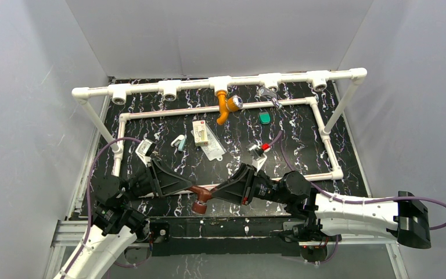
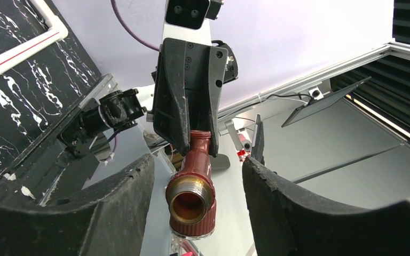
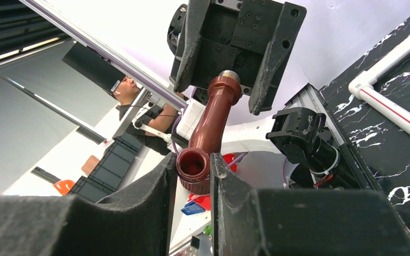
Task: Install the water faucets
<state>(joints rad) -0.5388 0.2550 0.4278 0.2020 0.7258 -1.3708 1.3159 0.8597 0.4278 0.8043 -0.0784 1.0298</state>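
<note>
The dark reddish-brown water faucet [image 1: 200, 196] hangs in the air between my two grippers, near the table's front edge. My right gripper [image 3: 194, 170] is shut on the open mouth of its spout. In the left wrist view its brass threaded end [image 2: 189, 200] faces the camera. My left gripper [image 2: 197, 202] is open around that end, with a gap on each side. The orange water faucet [image 1: 225, 106] hangs from the middle tee [image 1: 220, 83] of the white pipe rail at the back, its round silver knob pointing right.
A white pipe frame [image 1: 325, 131] borders the black marbled table. Inside it lie a green block [image 1: 264, 118], a small labelled box [image 1: 200, 132] on a plastic bag [image 1: 213, 150], a silver part [image 1: 270, 96] and small white clips [image 1: 178, 141].
</note>
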